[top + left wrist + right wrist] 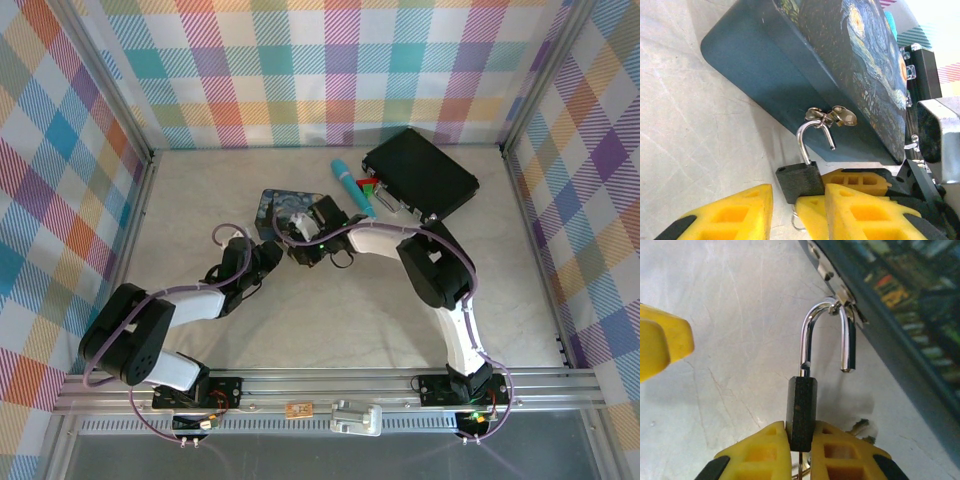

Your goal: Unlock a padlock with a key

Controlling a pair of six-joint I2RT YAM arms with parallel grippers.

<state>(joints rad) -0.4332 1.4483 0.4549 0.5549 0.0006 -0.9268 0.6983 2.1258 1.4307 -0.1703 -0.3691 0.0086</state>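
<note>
The padlock (801,410) hangs by its shackle (810,335) from the metal hasp (837,116) on the side of a painted tin (278,203). The tin lies near the middle of the table (330,320), a little toward the far edge. The shackle is sprung: one leg sits in the black body, while the other hangs free just beside the tin's wall.

The right gripper (801,432) has its yellow fingers (765,452) clamped on the padlock's body from both sides, holding it on edge just above the tabletop. The left gripper (799,205) sits close by on the near left side of the tin. Its jaws are apart with nothing squeezed between them, and one of its yellow fingers (660,345) stands clear of the padlock.

Of the key (796,220), a thin wire loop peeks out under the padlock's body. The rest is hidden by the fingers.

Farther back, a teal pen (352,185) lies between the tin and a black case (420,172), which sits toward the far right corner.
</note>
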